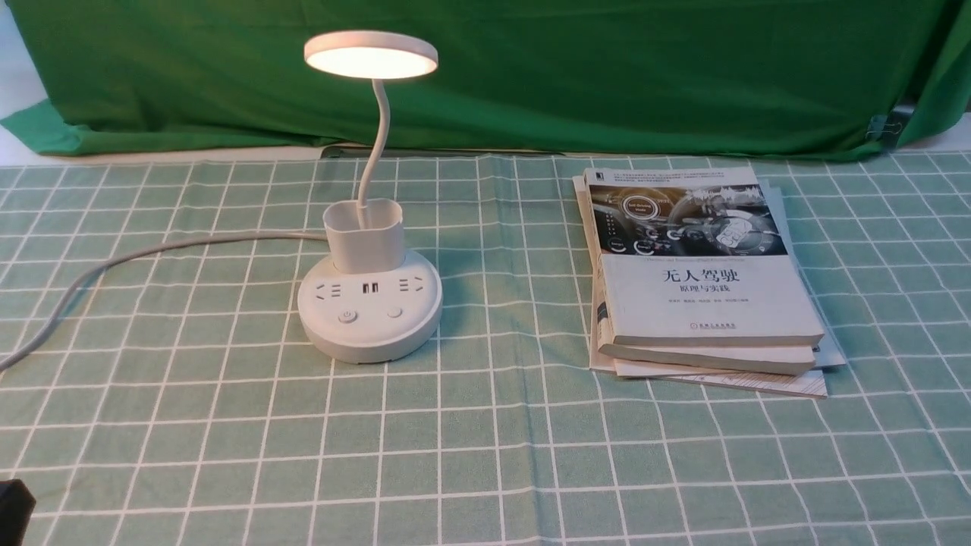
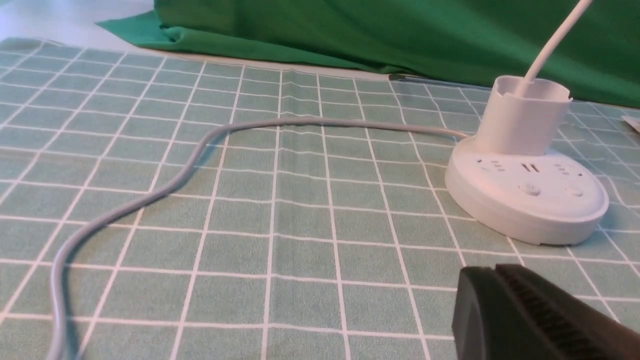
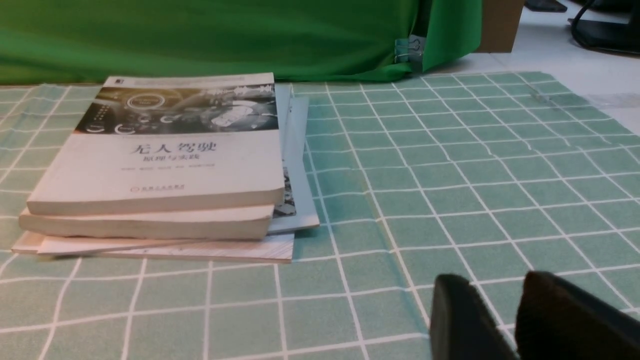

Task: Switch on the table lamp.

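Observation:
The white table lamp (image 1: 369,303) stands left of centre on the checked cloth, and its flat disc head (image 1: 371,54) glows. A thin gooseneck rises from the squarish cup (image 1: 363,234). Two buttons (image 1: 347,315) sit on the front of the round base, below the sockets. The grey cord (image 1: 152,252) runs off to the left. The base (image 2: 525,200) shows in the left wrist view, well ahead of my left gripper (image 2: 495,270), which is shut on nothing. My right gripper (image 3: 497,285) is open over bare cloth, far from the lamp.
A stack of books (image 1: 702,280) lies to the right of the lamp, also in the right wrist view as the books (image 3: 160,165). A green backdrop (image 1: 531,68) hangs behind the table. The cord (image 2: 150,195) loops across the cloth on the left.

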### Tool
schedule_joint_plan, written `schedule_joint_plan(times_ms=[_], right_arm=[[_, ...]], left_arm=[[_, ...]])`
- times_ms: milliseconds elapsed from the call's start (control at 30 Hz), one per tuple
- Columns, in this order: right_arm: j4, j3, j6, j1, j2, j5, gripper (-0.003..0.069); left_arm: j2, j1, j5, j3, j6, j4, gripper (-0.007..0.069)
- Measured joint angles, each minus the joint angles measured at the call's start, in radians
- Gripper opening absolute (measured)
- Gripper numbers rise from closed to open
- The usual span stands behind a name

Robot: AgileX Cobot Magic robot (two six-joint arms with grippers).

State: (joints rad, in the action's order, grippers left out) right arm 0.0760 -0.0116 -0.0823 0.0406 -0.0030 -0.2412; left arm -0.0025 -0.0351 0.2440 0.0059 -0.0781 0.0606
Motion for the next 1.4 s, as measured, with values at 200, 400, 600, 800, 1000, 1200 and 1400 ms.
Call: schedule_joint_plan(times_ms=[200, 400, 600, 800, 1000, 1200, 1400], right_arm=[[0.000, 0.000, -0.001, 0.000, 0.000, 0.000, 0.0238], [0.000, 0.000, 0.000, 0.000, 0.000, 0.000, 0.0238], [0.000, 0.000, 0.000, 0.000, 0.000, 0.000, 0.0238], [0.000, 0.000, 0.000, 0.000, 0.000, 0.000, 0.0238], [0.000, 0.000, 0.000, 0.000, 0.000, 0.000, 0.0238], [0.000, 0.000, 0.000, 0.000, 0.000, 0.000, 0.0238], [0.000, 0.000, 0.000, 0.000, 0.000, 0.000, 0.0238]], left_arm=[[0.000, 0.000, -0.017, 0.000, 0.001, 0.001, 0.0046], [0.000, 0.000, -0.017, 0.000, 0.002, 0.001, 0.0052], [0.000, 0.000, -0.017, 0.000, 0.002, 0.001, 0.0058], [0.000, 0.000, -0.020, 0.000, 0.002, -0.003, 0.0065], [0.000, 0.000, -0.021, 0.000, 0.002, -0.006, 0.0072], [0.000, 0.000, -0.021, 0.000, 0.003, -0.007, 0.0077], [0.000, 0.000, -0.021, 0.000, 0.005, -0.007, 0.0086]])
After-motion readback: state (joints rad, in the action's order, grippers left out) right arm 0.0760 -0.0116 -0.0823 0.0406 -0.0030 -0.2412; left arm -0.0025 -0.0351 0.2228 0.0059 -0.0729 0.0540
